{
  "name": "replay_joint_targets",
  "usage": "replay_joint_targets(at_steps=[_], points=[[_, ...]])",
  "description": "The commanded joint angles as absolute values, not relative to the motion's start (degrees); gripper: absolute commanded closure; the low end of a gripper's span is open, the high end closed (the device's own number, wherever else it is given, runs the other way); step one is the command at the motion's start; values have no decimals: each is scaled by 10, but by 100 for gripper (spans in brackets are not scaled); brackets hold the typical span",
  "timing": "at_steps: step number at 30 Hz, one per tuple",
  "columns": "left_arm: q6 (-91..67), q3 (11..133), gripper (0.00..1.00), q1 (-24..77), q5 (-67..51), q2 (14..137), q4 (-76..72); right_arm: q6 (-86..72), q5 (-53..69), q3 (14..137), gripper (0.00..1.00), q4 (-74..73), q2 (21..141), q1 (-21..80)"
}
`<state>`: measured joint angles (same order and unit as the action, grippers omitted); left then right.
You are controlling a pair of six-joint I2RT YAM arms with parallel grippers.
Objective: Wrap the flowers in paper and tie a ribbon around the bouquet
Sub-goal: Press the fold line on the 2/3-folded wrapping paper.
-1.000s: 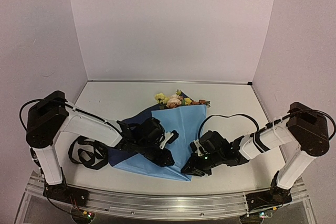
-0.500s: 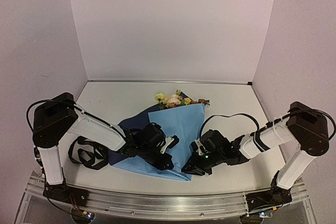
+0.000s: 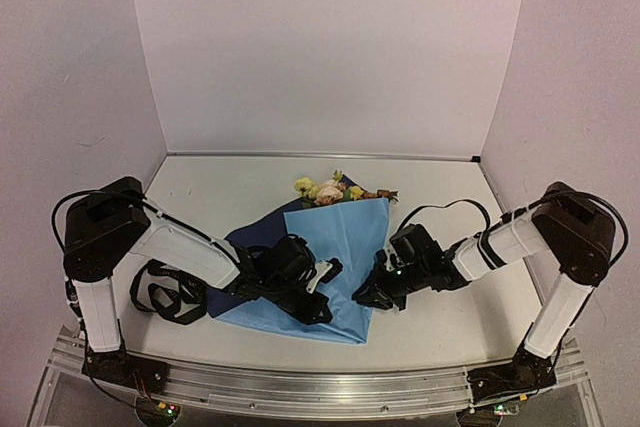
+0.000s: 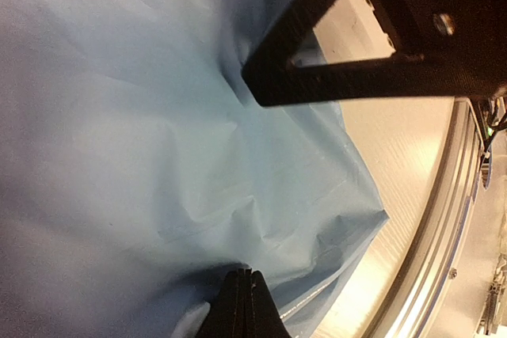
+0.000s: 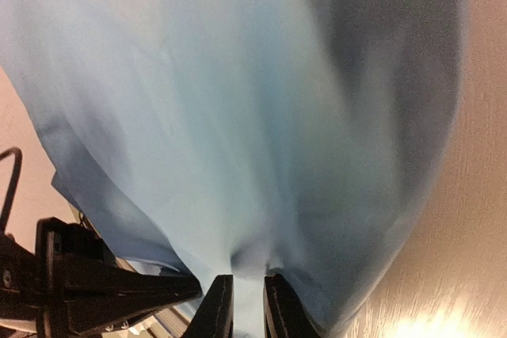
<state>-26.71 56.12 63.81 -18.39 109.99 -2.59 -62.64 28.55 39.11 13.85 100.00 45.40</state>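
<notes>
The ribbon (image 3: 165, 292) is lying coiled at the left. The left gripper (image 3: 320, 312) is pinching the paper (image 3: 340, 242) near its front edge, and the right gripper (image 3: 362, 297) is sliding over it near its right edge. The flowers (image 3: 330, 190) are poking out at the far end.

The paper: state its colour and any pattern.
Plain light blue, creased, no print; the paper shows best in the left wrist view.
</notes>
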Motion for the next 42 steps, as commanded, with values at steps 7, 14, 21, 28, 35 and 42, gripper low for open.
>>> replay_joint_targets(at_steps=[7, 14, 21, 28, 35, 42], points=[[-248, 552, 100, 645, -189, 1131, 25, -632, 250, 453, 87, 114, 1080, 360], [-243, 554, 100, 645, -187, 1133, 36, -641, 277, 518, 87, 107, 1133, 277], [-244, 558, 100, 645, -188, 1128, 41, -645, 310, 620, 87, 61, 1194, 207], [-247, 564, 100, 644, -186, 1127, 42, -622, 323, 717, 86, -18, 1223, 160], [-257, 576, 98, 645, -171, 1119, 37, -531, 322, 798, 81, -185, 1179, 146], [-277, 600, 85, 644, -139, 1085, 31, -434, 283, 766, 72, -329, 1032, 177]])
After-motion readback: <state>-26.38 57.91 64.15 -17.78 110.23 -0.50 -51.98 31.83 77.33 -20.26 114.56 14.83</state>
